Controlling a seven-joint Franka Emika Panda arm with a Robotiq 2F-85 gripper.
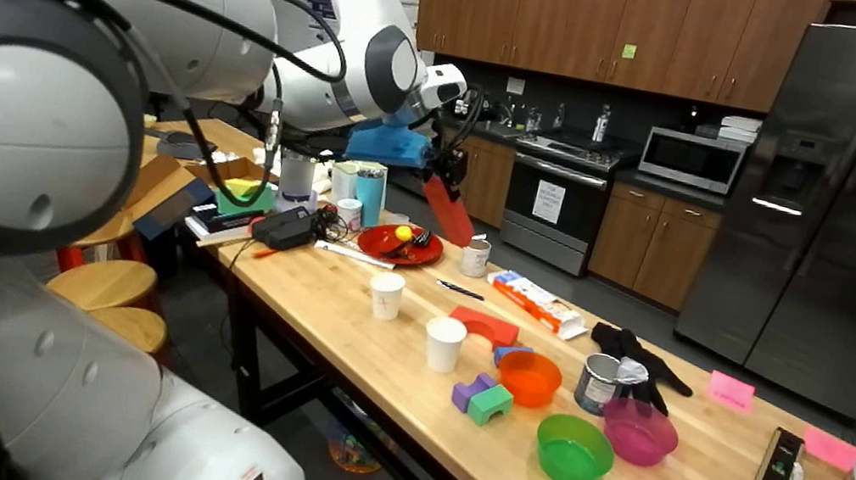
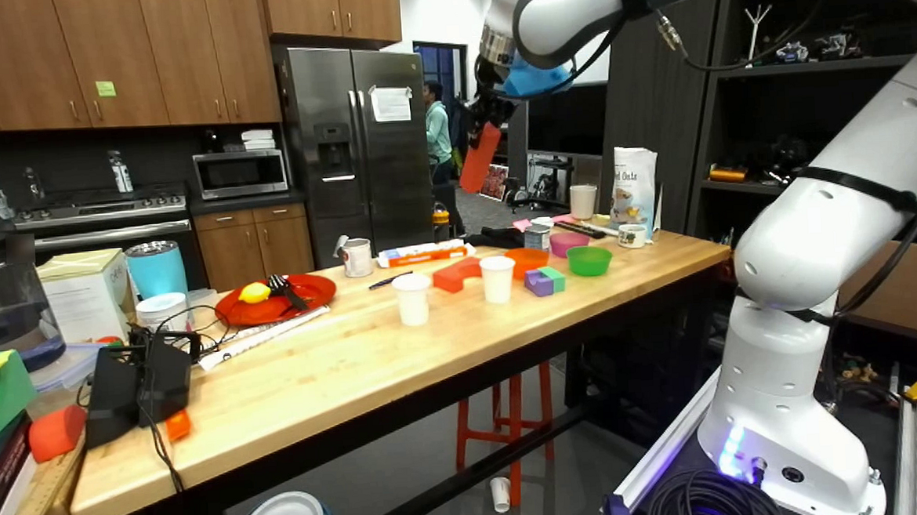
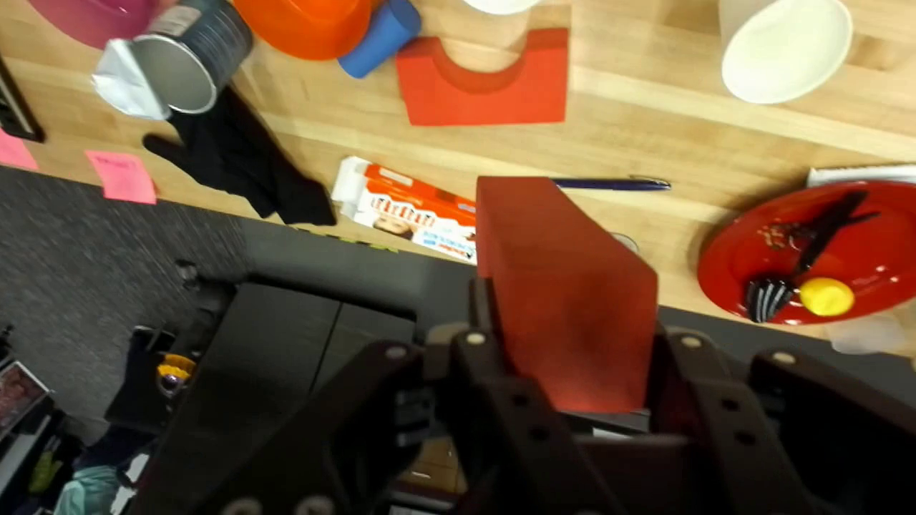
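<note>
Red block (image 3: 569, 293) is in the air above the table (image 2: 339, 381), touching nothing except the gripper (image 3: 572, 350), as both exterior views show. The jaws are closed around one end, pressing on opposite faces w/ the block between them, while the rest of its length sticks out and slants downward. I suppose such end-grip is convenient b/c the block's narrow width fits between the jaws and its other end is left free. In wrist view it covers part of the orange-and-white box (image 3: 415, 211), which lies on the table near the dark pen (image 3: 612, 184). Red arch (image 3: 486, 96) rests on its flat face, prob. its most stable position. Red plate (image 3: 715, 265) carries a yellow lemon-like item (image 3: 826, 297) and black cutlery (image 2: 279, 284); its raised rim prob. stops round things from rolling off. One white cup (image 2: 412, 301) stands upright, mouth up, on its narrow base. Purple block (image 1: 473, 391) and green block (image 1: 490, 404) sit side by side, apparently touching; for what reason, idk.
</note>
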